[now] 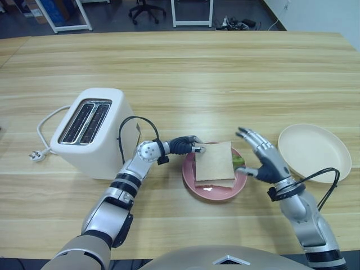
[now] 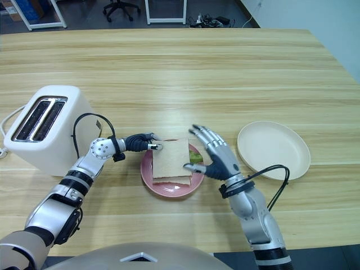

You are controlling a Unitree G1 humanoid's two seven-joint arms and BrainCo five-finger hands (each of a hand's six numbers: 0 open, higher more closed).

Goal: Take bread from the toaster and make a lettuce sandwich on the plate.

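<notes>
Left eye view and right eye view both look down on a wooden table (image 1: 225, 73), where a pink plate (image 1: 216, 196) sits near the front edge, between the robot's two hands. A bread slice (image 1: 214, 163) lies flat on this plate and covers most of it. The edge of a second layer shows under its near side, and a strip of green lettuce (image 1: 239, 162) peeks out from beneath its right edge. The left hand (image 1: 183, 145) is just beside the plate's left rim, its fingers (image 1: 197, 149) drawn together and pinching the far left corner of the bread slice. The right hand (image 1: 265, 162) hovers just beside the plate's right rim, holding nothing, its fingers spread and pointing away from the robot, its palm turned toward the sandwich and its thumb reaching over the rim near the lettuce. A white toaster (image 1: 93, 140) stands to the left of the left arm with its two slots facing up, and its white cord (image 1: 42, 132) loops out to a plug (image 1: 37, 156) lying on the table. A cream plate (image 1: 315, 152) rests on the table to the right of the right hand.
</notes>
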